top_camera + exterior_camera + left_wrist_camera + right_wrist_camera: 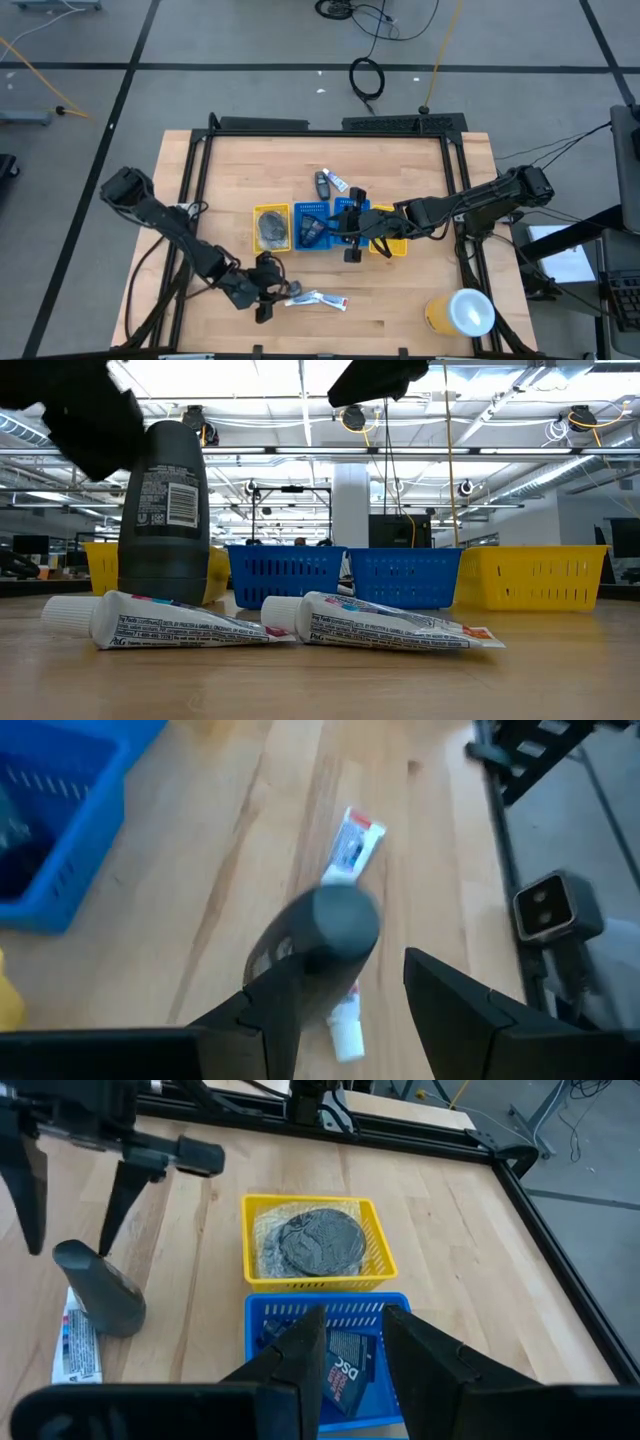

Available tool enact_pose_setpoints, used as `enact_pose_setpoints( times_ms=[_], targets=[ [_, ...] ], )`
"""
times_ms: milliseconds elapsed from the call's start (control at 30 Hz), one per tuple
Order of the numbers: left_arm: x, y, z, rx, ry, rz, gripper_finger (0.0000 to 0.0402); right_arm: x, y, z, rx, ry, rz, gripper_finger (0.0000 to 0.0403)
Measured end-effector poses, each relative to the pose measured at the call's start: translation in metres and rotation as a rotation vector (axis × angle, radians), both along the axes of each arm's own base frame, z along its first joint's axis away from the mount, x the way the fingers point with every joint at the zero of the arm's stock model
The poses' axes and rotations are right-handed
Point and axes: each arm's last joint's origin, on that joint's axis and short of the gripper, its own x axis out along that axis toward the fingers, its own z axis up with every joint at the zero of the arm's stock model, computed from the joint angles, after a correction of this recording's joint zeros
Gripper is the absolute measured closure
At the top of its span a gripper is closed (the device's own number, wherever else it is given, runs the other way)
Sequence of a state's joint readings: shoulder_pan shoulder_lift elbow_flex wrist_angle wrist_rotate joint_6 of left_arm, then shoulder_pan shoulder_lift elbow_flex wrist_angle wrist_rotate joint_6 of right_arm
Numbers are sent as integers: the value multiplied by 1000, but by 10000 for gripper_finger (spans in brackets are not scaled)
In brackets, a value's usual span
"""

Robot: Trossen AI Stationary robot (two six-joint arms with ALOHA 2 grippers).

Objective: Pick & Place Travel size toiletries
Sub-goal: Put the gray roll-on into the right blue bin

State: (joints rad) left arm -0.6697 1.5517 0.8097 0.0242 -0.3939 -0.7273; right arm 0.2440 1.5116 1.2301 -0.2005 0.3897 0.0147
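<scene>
Two blue trays are sitting side by side in the middle of the table (230,170). A yellow tray (272,228) is touching their left side, and grey round mesh pads (318,1242) are lying inside that yellow tray. Another yellow tray (398,244) is sitting on the blue trays' right side.

The left gripper (345,990) is hovering near the front edge of the table, in front of the yellow tray with the pads. Its jaws are standing apart. A dark bottle (163,510) is standing upright just under it, close against one finger but not squeezed. Two white tubes (300,622) are lying flat on the wood right beside the bottle.

The right gripper (345,1345) is hanging over the blue trays. Its jaws are a little apart and holding nothing. A dark packet (342,1375) is lying in the left blue tray under it. More small things (330,183) are lying just behind the blue trays.

A big yellow-and-white cylinder (460,311) is standing far off, at the table's front right corner.
</scene>
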Motion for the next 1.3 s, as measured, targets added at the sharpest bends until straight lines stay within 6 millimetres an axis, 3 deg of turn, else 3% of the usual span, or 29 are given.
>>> enact_pose_setpoints(
  times_ms=[533, 1300],
  targets=[
    [16, 4, -23, 11, 8, 98, 229, 0, 0, 0, 0, 1, 0, 308],
    [24, 7, -21, 50, -85, 140, 229, 0, 0, 0, 0, 2, 0, 308]
  ],
)
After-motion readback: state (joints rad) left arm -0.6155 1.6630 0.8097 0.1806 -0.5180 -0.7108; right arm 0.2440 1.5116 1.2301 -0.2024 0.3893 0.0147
